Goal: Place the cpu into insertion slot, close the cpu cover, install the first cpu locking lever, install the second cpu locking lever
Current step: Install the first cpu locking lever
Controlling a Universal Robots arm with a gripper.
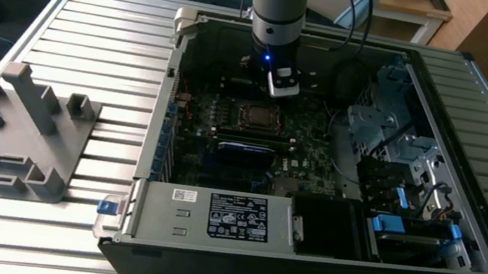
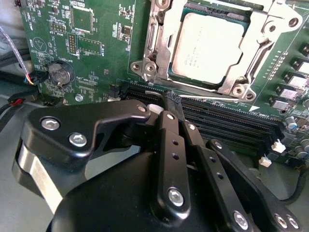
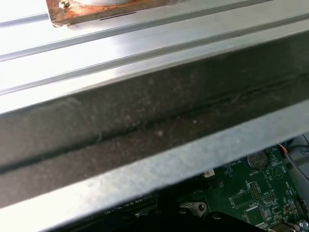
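Ribbed grey metal makes up the table (image 1: 97,32), and an open computer case (image 1: 302,272) lies flat on it, toward the table's middle and the exterior view's right. Lying flat like this, the case lets the arm reach straight down into it. A grey plastic holder (image 1: 13,131) with posts sits near the table's edge on the exterior view's left, well apart from the case.

Inside the case is the green motherboard (image 2: 96,58). The cpu (image 2: 210,46) already lies flat in the insertion slot (image 1: 257,115), with its dull metal face up. The cpu cover (image 2: 244,84) is down around it like a picture frame, so the chip shows through the big window. A thin wire lever (image 2: 203,96) runs along the side of the cover nearest the long black memory slots (image 2: 227,123). I cannot tell if that lever is hooked down all the way.

The claw (image 2: 170,99) hangs over the motherboard, just beside the cover on the memory slot side. Its two black fingers (image 2: 169,135) are pinched close together at the tips, with nothing between them. The tips point right at the thin lever. I think they are kept tight like that so they can push on such a skinny wire.

A grey power box (image 1: 214,215) with a label sits at the near end of the case.
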